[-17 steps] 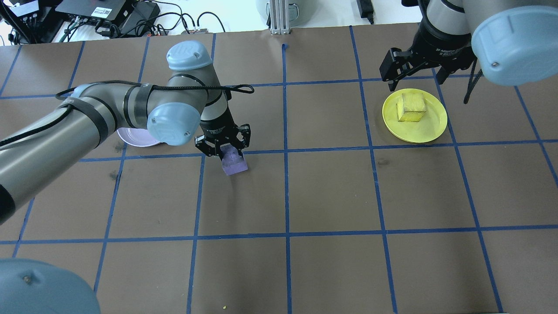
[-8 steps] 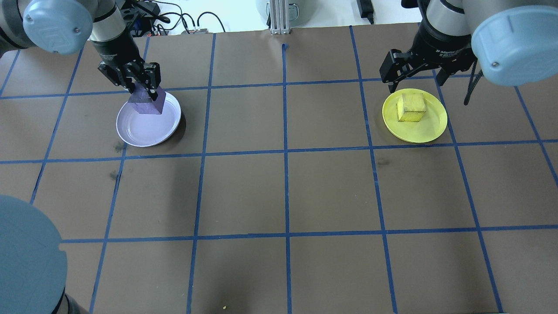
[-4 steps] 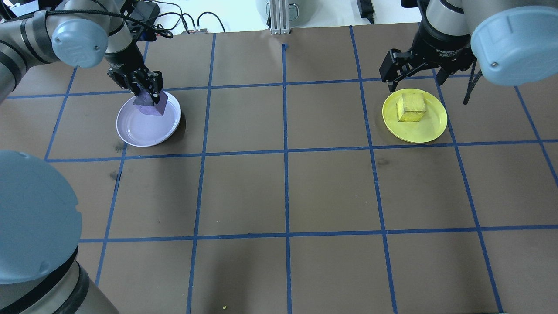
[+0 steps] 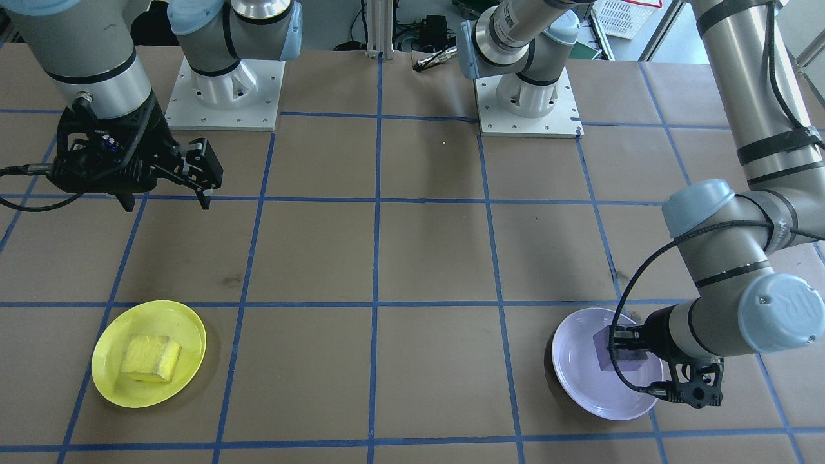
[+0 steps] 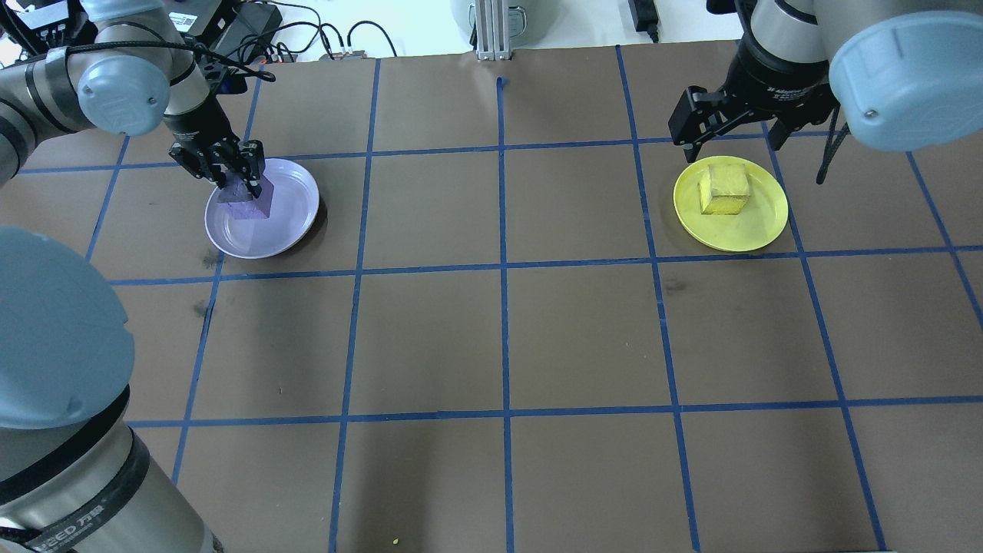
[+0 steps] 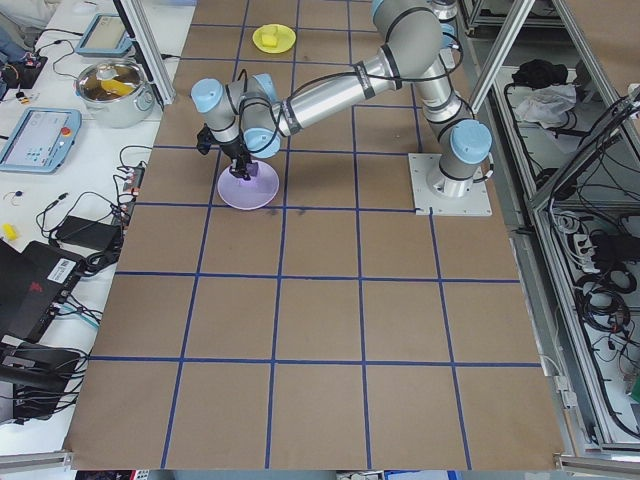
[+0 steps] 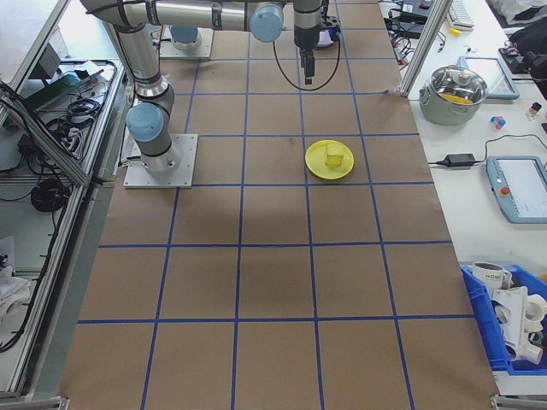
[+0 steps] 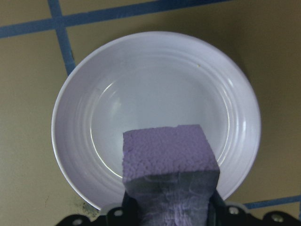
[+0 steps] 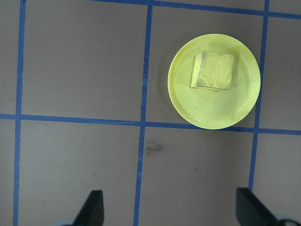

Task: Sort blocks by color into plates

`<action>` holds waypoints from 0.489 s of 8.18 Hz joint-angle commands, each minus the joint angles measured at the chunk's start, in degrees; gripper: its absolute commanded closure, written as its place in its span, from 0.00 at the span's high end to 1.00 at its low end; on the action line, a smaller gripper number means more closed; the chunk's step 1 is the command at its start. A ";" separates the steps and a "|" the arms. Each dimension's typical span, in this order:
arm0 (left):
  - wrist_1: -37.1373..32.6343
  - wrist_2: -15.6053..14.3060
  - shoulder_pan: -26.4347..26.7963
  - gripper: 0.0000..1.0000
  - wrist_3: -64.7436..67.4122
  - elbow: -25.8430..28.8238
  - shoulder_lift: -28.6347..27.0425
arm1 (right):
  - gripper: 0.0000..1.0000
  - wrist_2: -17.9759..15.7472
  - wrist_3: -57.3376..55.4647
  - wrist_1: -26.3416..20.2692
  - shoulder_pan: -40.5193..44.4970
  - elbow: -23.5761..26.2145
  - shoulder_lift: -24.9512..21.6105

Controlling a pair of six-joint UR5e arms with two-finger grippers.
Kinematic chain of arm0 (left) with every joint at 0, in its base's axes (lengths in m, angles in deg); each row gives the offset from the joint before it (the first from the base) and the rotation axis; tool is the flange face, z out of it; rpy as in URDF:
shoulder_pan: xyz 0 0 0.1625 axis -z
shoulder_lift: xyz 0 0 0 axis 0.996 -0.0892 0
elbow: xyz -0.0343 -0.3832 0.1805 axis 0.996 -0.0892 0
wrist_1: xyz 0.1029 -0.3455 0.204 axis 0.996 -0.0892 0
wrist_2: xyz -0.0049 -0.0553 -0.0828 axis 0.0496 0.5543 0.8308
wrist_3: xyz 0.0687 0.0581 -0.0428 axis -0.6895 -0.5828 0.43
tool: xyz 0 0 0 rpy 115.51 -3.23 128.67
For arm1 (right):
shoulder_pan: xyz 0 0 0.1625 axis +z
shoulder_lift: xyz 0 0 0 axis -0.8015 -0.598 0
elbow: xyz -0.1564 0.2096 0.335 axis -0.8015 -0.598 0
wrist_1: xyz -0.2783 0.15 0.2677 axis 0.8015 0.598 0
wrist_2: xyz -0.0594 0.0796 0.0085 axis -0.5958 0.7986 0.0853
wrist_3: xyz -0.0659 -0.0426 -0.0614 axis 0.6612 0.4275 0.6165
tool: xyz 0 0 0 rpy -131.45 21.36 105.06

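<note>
The purple block [image 5: 246, 203] hangs low over the pale lavender plate [image 5: 288, 223], at its far-left part, with my left gripper [image 5: 233, 178] shut on it. In the left wrist view the purple block [image 8: 167, 157] fills the lower middle above the lavender plate [image 8: 70, 94]; whether it touches the plate I cannot tell. From the front, the purple block [image 4: 615, 353] sits over the lavender plate [image 4: 586, 386]. The yellow block [image 5: 724, 188] lies in the yellow plate [image 5: 760, 230]. My right gripper [image 5: 729, 132] hovers open beyond that plate, holding nothing.
Blue tape lines divide the brown table into squares. Cables and electronics [image 5: 230, 31] lie past the far edge, beside an aluminium post [image 5: 491, 31]. The arm bases [image 4: 222, 90] stand at the robot side. A pot [image 7: 459, 85] and a blue bin [image 7: 513, 320] sit off the table.
My left gripper carried the purple block from the table's middle-left over to the lavender plate, then shifted it a little left and lower. The right gripper and yellow block stayed still.
</note>
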 commanded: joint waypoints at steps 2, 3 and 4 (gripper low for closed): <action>0.40 -0.04 -0.43 0.43 6.71 -0.30 -1.09 | 1.00 -0.01 -0.08 0.00 0.00 0.00 0.00; 3.27 -0.12 -0.43 0.63 7.15 -0.39 -1.53 | 1.00 -0.01 -0.08 0.00 0.00 0.00 0.00; 4.52 0.31 -0.43 0.88 6.80 -0.48 -1.53 | 1.00 -0.01 -0.08 -0.09 0.00 0.00 -0.09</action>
